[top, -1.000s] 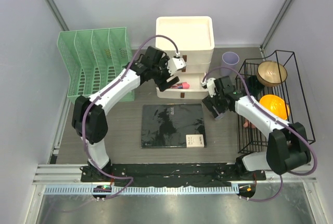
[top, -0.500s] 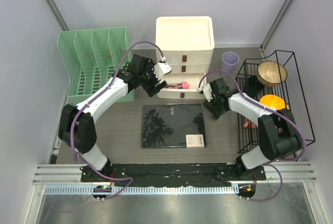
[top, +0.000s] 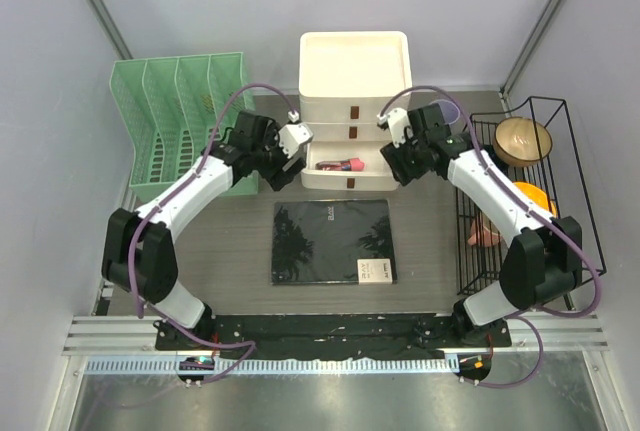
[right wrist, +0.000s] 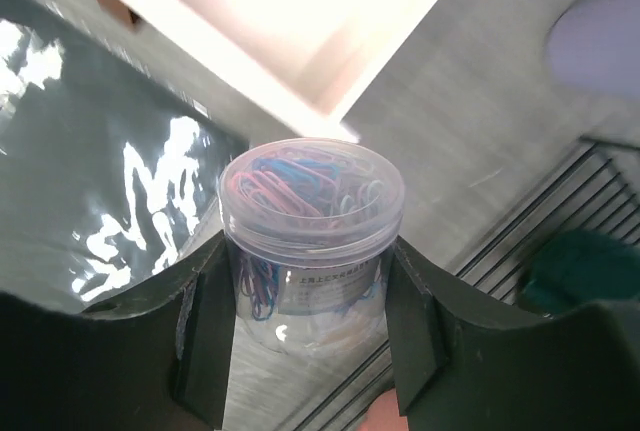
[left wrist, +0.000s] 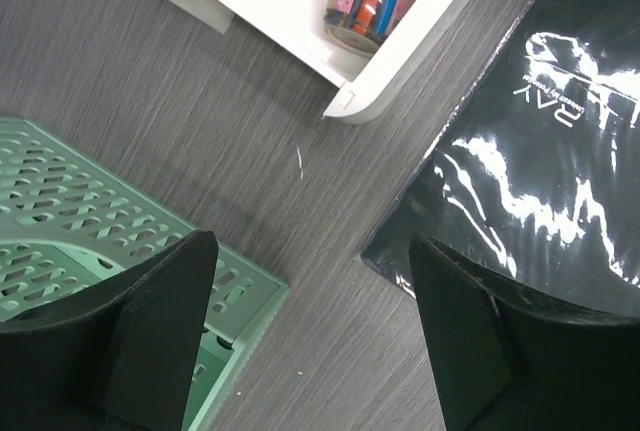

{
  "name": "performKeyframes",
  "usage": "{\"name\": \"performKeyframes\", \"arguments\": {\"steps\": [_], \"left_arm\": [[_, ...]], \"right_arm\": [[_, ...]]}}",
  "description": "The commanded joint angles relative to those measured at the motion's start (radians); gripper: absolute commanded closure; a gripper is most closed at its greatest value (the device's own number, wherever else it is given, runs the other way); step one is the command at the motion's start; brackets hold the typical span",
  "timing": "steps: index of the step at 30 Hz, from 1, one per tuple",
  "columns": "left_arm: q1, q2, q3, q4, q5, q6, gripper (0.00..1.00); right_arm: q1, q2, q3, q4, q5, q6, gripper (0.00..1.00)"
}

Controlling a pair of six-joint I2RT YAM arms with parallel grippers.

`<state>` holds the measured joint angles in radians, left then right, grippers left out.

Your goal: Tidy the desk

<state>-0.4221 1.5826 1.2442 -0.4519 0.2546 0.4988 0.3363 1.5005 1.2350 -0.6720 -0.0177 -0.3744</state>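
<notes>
The desk [top: 230, 241] is a dark wood-grain tabletop. A white drawer unit [top: 355, 71] stands at the back with its bottom drawer [top: 350, 179] pulled open, pink and red items [top: 340, 164] inside. My right gripper [top: 397, 156] is at the drawer's right end, shut on a clear jar of coloured paper clips [right wrist: 310, 211], with my fingers [right wrist: 205, 321] on both sides of it. My left gripper [top: 283, 166] is open and empty at the drawer's left end, over bare desk [left wrist: 300, 211] between the green rack and the notebook.
A black notebook [top: 333, 241] lies flat in front of the drawer. A green file rack [top: 185, 121] stands at the back left. A black wire rack [top: 575, 201] on the right holds a wooden bowl [top: 522, 139] and an orange [top: 535, 196] bowl. A lavender cup [right wrist: 600, 46] is by the rack.
My left gripper has drawn back leftward from the drawer front. My right gripper has moved from the notebook's right edge up to the drawer's right end, carrying the jar.
</notes>
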Motion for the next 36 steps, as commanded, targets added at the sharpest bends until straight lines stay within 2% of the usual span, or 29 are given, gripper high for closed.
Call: {"name": "performKeyframes", "arguments": {"steps": [1,11,18,28,36], "left_arm": [[0.014,-0.067,-0.02,0.065,0.026,-0.022,0.18],[0.031,-0.091,-0.052,0.065,0.028,-0.023,0.18],[0.057,-0.113,-0.078,0.062,0.026,-0.016,0.18],[0.062,-0.093,-0.077,0.064,0.041,-0.022,0.18],[0.062,-0.096,-0.081,0.061,0.058,-0.031,0.18]], "right_arm": [[-0.003,0.045,0.15,0.006,-0.051,0.041,0.65],[0.0,0.285,0.351,0.051,-0.1,0.069,0.66],[0.004,0.389,0.388,0.08,-0.117,0.084,0.66],[0.013,0.411,0.386,0.092,-0.114,0.104,0.45],[0.021,0.376,0.317,0.126,-0.004,0.202,0.41]]}}
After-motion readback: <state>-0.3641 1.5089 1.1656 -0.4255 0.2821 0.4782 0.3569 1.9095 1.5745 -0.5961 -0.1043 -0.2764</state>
